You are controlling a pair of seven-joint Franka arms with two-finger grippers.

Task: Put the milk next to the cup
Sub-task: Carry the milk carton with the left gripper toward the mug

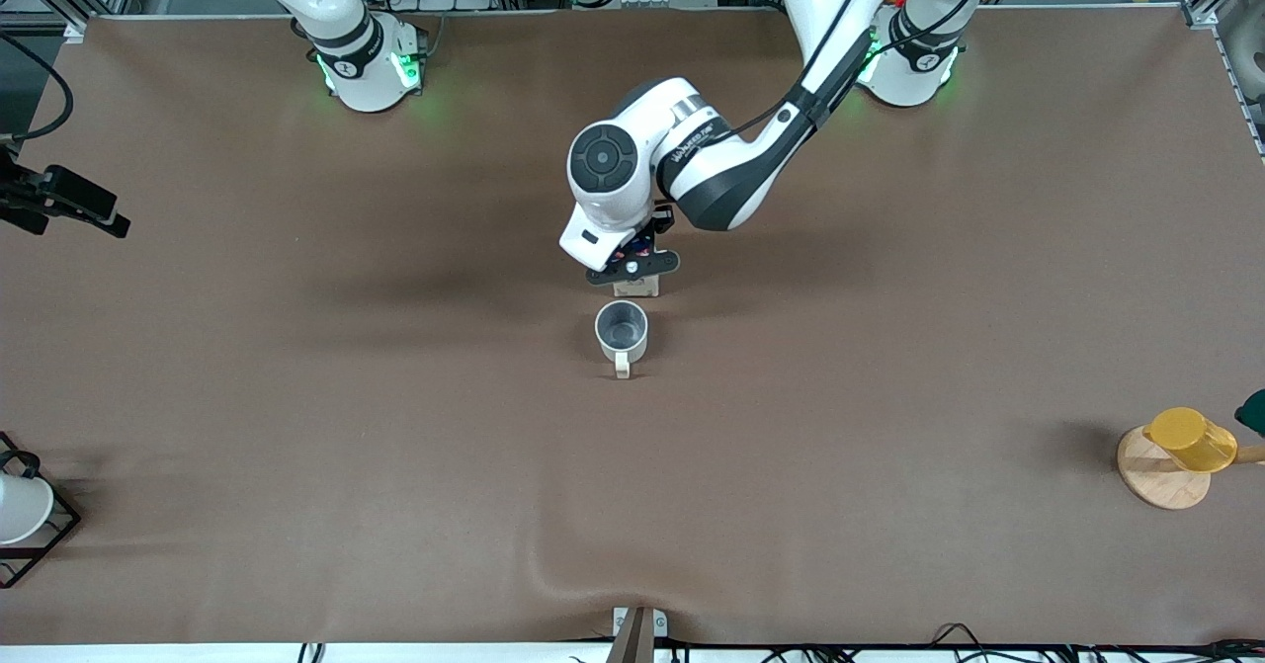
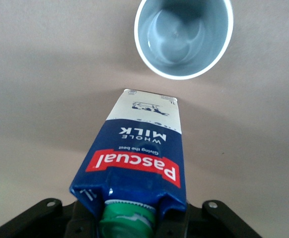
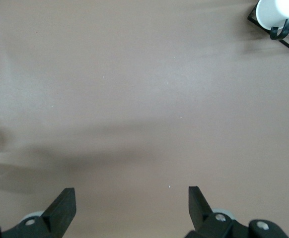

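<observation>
Pascal whole-milk carton stands on brown surface just beside grey mug, farther from front camera than mug, small gap between. Left gripper at carton top, jaws closed on sides by green cap. Right gripper waits over bare surface toward right arm's end, jaws wide apart, nothing held.

Even overhead light, soft shadows on the table, sharp focus throughout.
</observation>
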